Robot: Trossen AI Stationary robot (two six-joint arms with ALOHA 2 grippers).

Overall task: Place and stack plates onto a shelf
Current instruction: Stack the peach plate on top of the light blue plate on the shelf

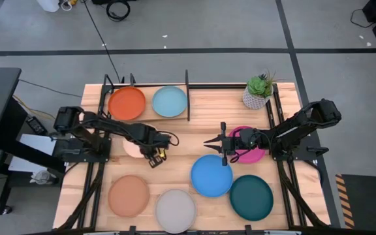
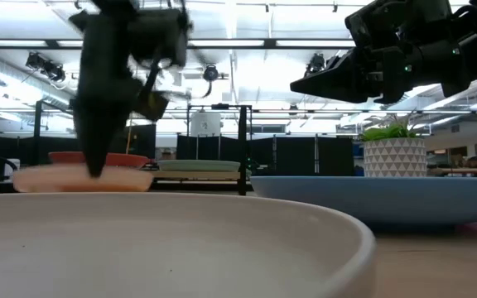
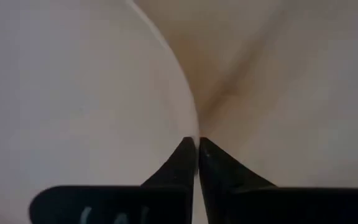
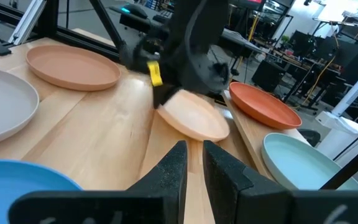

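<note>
The pale peach plate (image 1: pixel 133 147) (image 4: pixel 196 118) sits near the table's middle left, in front of the shelf (image 1: pixel 222 99). My left gripper (image 1: pixel 154 158) (image 3: pixel 197 142) is shut on its rim. The orange plate (image 1: pixel 126 103) and the light blue plate (image 1: pixel 170 101) lie flat on the shelf's plank, left of the black divider (image 1: pixel 187 95). My right gripper (image 1: pixel 205 141) (image 4: pixel 194 158) hovers above the table between the magenta plate (image 1: pixel 252 154) and the bright blue plate (image 1: pixel 211 175). Its fingers are a narrow gap apart and touch nothing. My left gripper pinches the pale peach plate's rim (image 3: pixel 186 109) between its two fingers, on the side toward the table's right and near edges. The fingers (image 2: pixel 96 157) come from above, pointing down. In the right wrist view the plate is tilted, its held side raised. Whether the opposite edge rests on the table, I cannot tell.
The terracotta plate (image 1: pixel 128 195), grey-white plate (image 1: pixel 175 209) and dark teal plate (image 1: pixel 251 196) lie flat along the table's near edge. A potted plant (image 1: pixel 258 91) stands on the table's far right corner. Bare table lies between the divider and the plant.
</note>
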